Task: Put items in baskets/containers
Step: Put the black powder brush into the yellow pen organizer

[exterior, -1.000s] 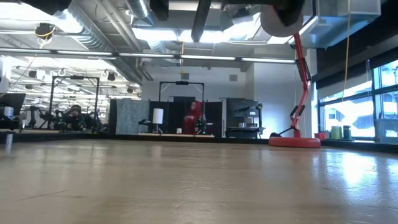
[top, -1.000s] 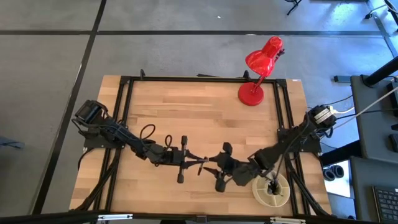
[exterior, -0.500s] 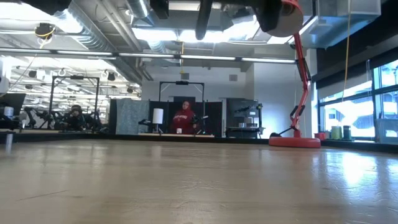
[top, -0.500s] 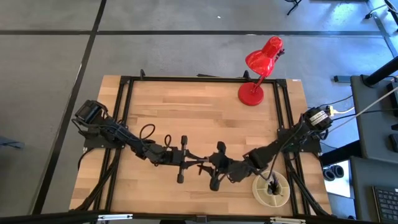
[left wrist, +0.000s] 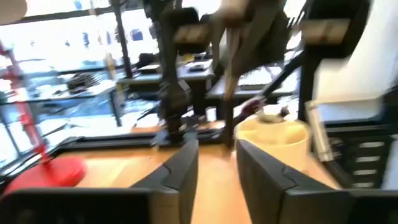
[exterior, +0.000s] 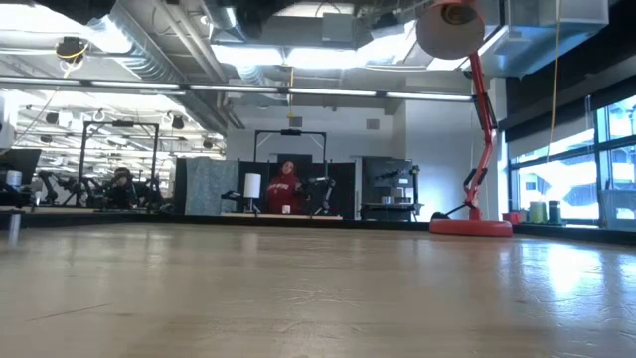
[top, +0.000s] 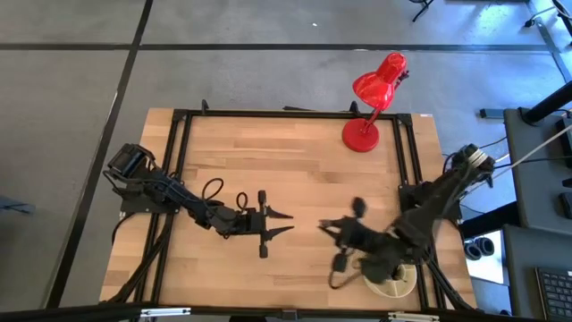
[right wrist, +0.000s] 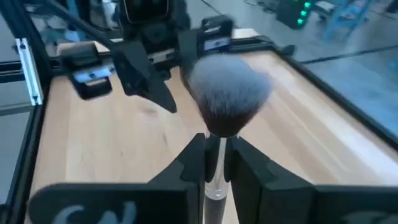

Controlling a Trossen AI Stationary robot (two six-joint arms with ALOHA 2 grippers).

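Brush clamped in the right gripper, lower right of the high view.
Wooden table carries the cream dish at its lower-right corner; mid-table, the left gripper hangs spread and empty.

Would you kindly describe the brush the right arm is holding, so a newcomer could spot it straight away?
Start at the cream dish at the table's near right corner; the right gripper is just left of it. Its jaws pinch the silver ferrule of a brush. It has a big, fluffy, dome-shaped head, dark at the base and pale grey at the tips.
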